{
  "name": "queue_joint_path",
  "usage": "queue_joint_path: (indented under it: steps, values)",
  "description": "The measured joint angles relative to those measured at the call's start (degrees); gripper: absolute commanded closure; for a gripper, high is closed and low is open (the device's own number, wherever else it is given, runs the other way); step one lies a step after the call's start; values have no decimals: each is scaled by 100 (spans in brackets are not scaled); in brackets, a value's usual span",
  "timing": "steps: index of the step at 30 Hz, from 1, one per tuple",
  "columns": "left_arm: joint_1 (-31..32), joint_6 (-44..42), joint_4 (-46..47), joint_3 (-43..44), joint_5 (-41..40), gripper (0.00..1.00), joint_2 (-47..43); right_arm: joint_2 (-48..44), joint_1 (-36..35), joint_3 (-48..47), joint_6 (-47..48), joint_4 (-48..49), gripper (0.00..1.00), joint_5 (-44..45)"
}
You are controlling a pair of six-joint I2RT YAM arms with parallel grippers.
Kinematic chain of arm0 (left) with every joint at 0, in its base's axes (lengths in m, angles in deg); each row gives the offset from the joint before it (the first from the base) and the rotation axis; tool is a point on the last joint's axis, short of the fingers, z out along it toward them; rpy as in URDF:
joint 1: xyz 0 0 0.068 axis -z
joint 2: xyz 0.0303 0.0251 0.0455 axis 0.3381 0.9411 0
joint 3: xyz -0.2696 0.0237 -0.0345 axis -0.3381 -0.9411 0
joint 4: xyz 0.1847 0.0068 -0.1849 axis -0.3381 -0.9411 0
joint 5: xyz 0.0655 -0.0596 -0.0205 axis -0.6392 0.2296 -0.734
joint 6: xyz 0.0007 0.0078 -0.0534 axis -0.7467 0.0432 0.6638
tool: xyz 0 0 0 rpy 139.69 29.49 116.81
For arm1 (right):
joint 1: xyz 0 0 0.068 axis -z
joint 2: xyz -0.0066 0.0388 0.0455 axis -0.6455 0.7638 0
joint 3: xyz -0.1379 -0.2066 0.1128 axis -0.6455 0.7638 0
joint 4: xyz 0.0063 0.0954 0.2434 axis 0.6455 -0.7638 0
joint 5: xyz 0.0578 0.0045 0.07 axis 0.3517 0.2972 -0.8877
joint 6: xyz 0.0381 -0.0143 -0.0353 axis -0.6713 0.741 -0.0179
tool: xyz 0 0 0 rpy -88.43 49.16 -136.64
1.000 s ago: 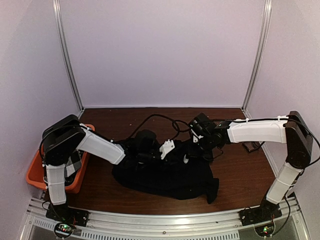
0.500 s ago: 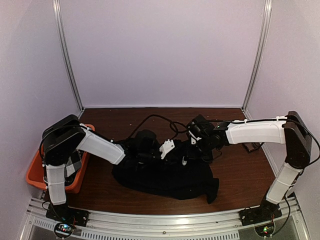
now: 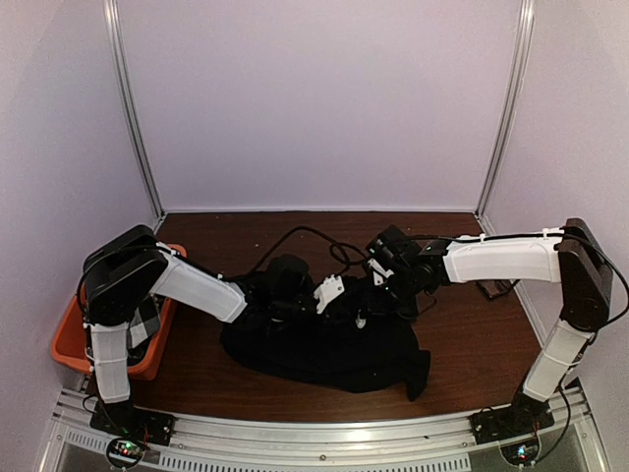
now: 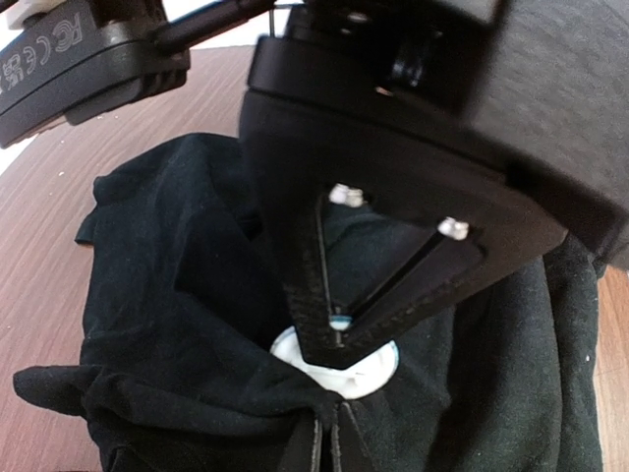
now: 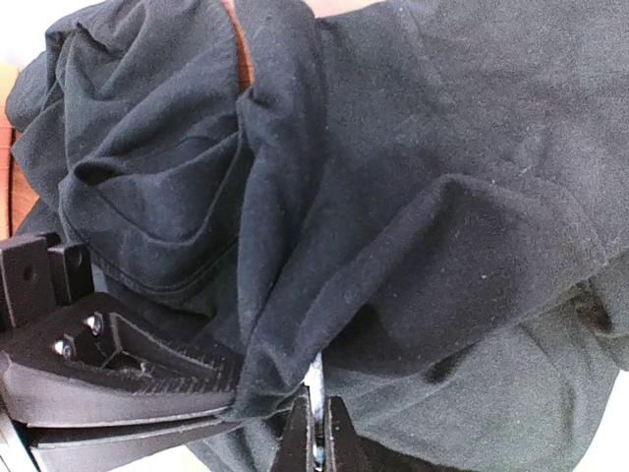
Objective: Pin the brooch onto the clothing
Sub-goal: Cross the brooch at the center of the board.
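The black T-shirt (image 3: 324, 346) lies crumpled on the brown table; its print is hidden. My left gripper (image 4: 329, 433) is shut on a raised fold of the shirt (image 4: 177, 324). My right gripper (image 5: 314, 421) is shut on the edge of a round white brooch (image 5: 314, 376) and presses it against that fold. In the left wrist view the brooch (image 4: 371, 376) shows as a white disc between the right gripper's tips and the fold. In the top view the two grippers meet over the shirt, left (image 3: 348, 317) and right (image 3: 368, 311), with the brooch (image 3: 360, 320) between them.
An orange bin (image 3: 67, 339) holding a black-and-white checked cloth (image 3: 145, 324) stands at the left edge. Black cables (image 3: 314, 236) loop on the table behind the shirt. The left gripper's fingers (image 5: 128, 379) lie close at the lower left of the right wrist view.
My right gripper and the brooch have shifted slightly left and down, closer to the left gripper. The left arm has stayed still.
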Motion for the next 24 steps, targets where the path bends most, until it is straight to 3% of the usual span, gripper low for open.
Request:
queue_joint_path:
  steps: [24]
  values:
    - [13,-103,-50,0,-48,100,0,81,-96,-87,387,-208,100,-238]
